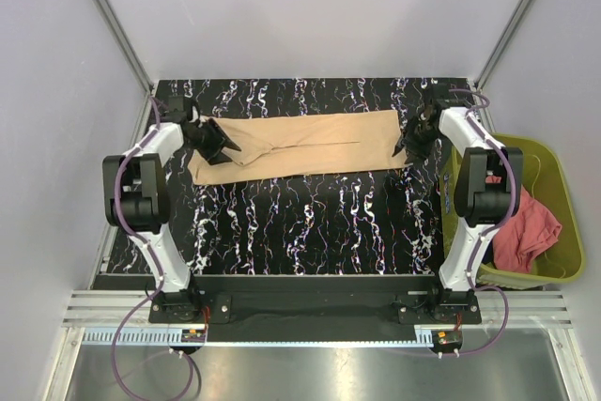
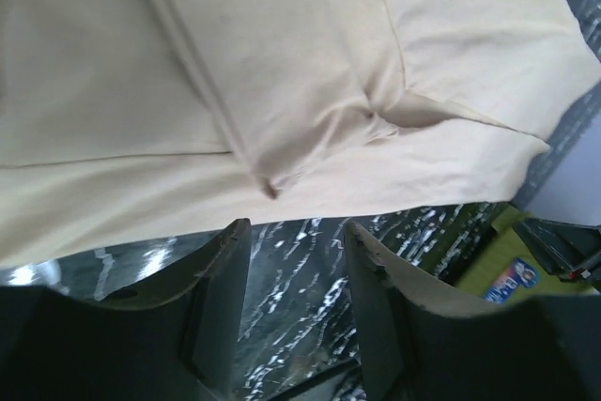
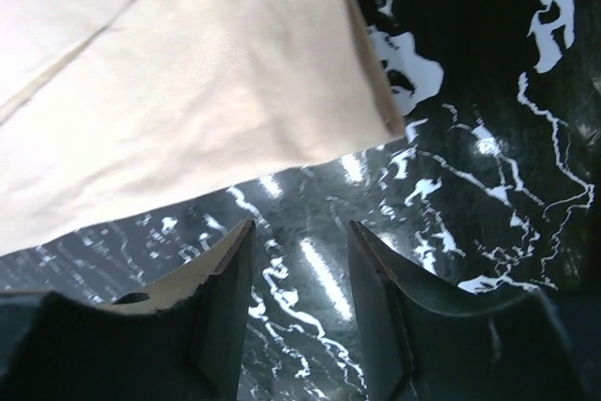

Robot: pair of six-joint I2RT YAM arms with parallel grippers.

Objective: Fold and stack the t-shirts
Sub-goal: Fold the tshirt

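The tan-beige t-shirt (image 1: pixel 305 143) lies folded into a long strip across the far part of the black marbled table (image 1: pixel 310 223). My left gripper (image 1: pixel 223 146) is open and empty over its left end; the left wrist view shows the cloth (image 2: pixel 282 72) just beyond the fingertips (image 2: pixel 235 237). My right gripper (image 1: pixel 409 146) is open and empty at the shirt's right end; its wrist view shows the cloth's corner (image 3: pixel 188 82) beyond the fingers (image 3: pixel 235 241). The salmon-red t-shirt (image 1: pixel 526 227) lies crumpled in the olive-green bin (image 1: pixel 563 241) at the right.
The bin stands beside the table's right edge, close to the right arm. Grey walls with metal frame rails enclose the table at the back and sides. The arm bases are bolted at the near edge.
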